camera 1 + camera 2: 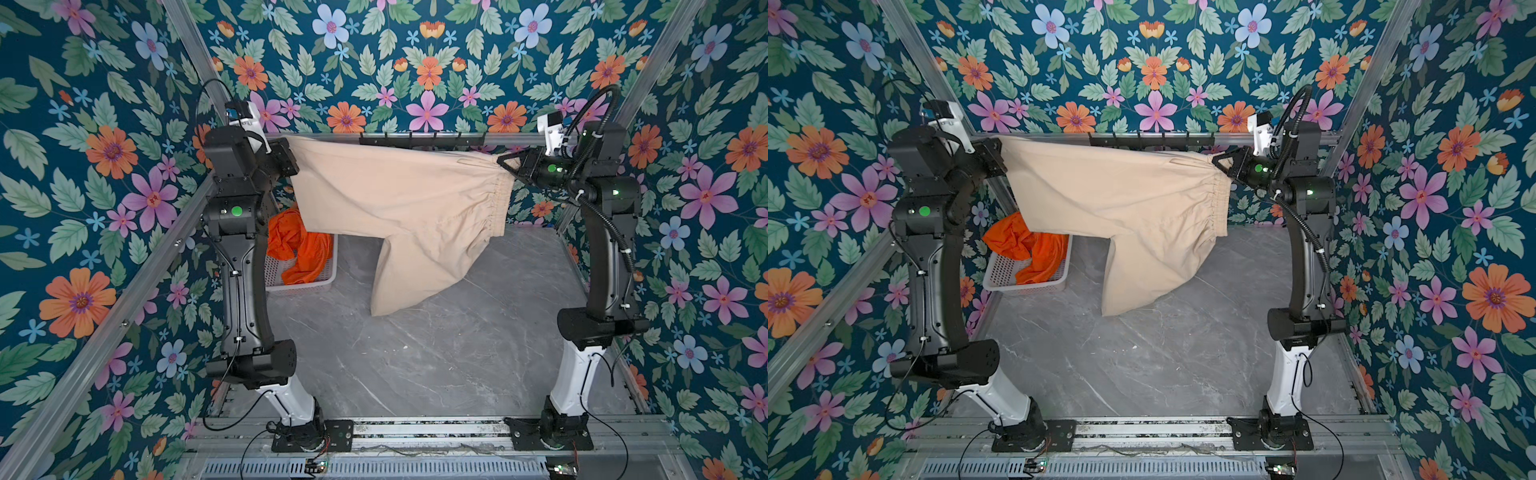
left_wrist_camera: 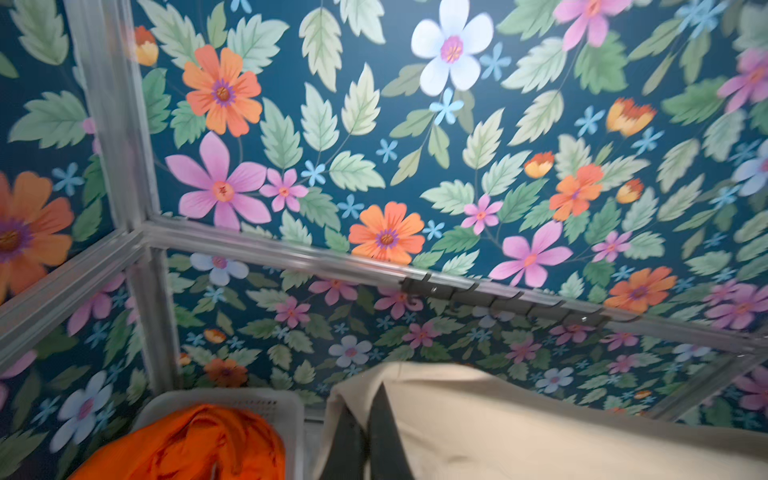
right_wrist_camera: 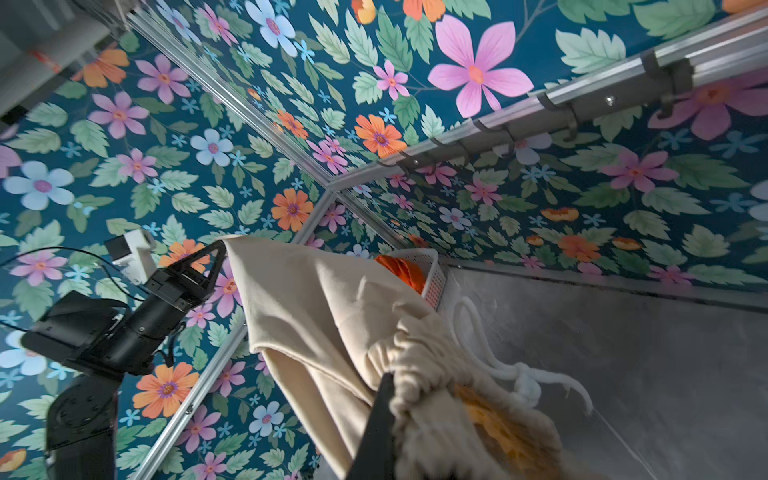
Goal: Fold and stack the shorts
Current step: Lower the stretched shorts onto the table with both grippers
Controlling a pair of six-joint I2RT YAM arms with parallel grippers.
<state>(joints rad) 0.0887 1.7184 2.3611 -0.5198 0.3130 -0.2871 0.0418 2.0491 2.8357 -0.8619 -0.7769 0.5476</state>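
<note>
Two grippers are clamped shut on the beige shorts (image 1: 399, 199): the left gripper (image 3: 219, 251) pinches a leg corner at far left and the right gripper (image 1: 508, 164) bites the gathered waistband at far right. The cloth hangs stretched between them above the far part of the table (image 1: 457, 353), probably to spread it before laying it flat. One leg droops loose toward the middle, while the orange shorts (image 1: 297, 245) lie crumpled in the white basket (image 1: 316, 284) at far left, not yet folded.

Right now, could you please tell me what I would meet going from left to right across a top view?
Left arm → orange shorts in the basket → beige shorts → right tool → right arm.
</note>
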